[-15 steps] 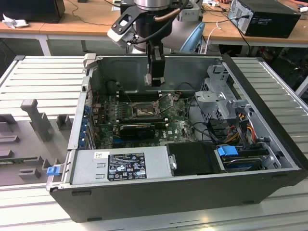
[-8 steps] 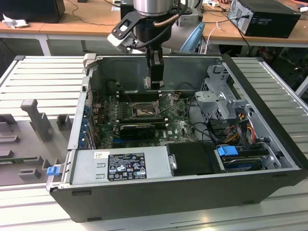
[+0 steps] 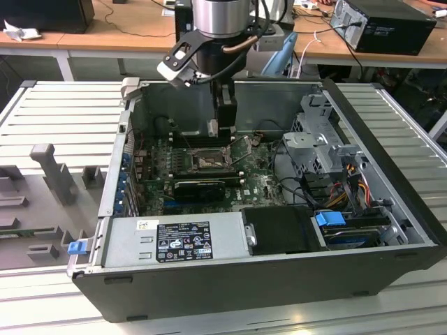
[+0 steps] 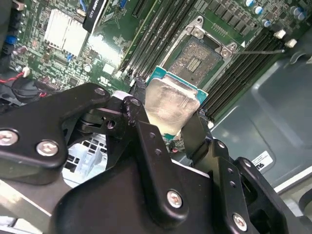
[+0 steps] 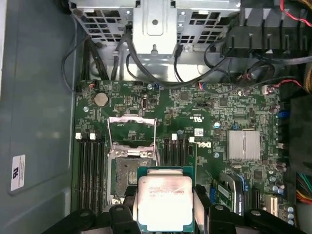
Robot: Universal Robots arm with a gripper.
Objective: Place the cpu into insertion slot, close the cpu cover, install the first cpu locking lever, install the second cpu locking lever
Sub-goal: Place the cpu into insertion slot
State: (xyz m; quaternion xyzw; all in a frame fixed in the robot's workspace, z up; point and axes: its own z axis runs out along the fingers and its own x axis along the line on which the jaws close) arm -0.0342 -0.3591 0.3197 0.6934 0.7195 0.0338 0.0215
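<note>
The cpu [image 4: 170, 102], a pale silver square chip on a green board, is clamped between my gripper's two black fingers [image 4: 138, 100]. My gripper [image 4: 168, 114] hangs over the motherboard with the chip beside the insertion slot [image 4: 199, 57], clear of it. In the first wrist view the cpu [image 5: 165, 200] overlaps one corner of the dark insertion slot [image 5: 127, 174], with my gripper [image 5: 163, 210] shut on it. The cpu cover [image 5: 131, 127], a thin silver frame, is flipped open past the slot. In the exterior view my gripper [image 3: 224, 130] hovers just behind the insertion slot [image 3: 206, 161].
The open computer case [image 3: 391, 209] has tall walls all round. A power supply [image 3: 174, 241] fills its front; a drive cage [image 3: 318, 139] and cables sit at the exterior view's right. A long black card [image 3: 199, 187] lies in front of the slot. Memory slots [image 5: 90, 168] flank it.
</note>
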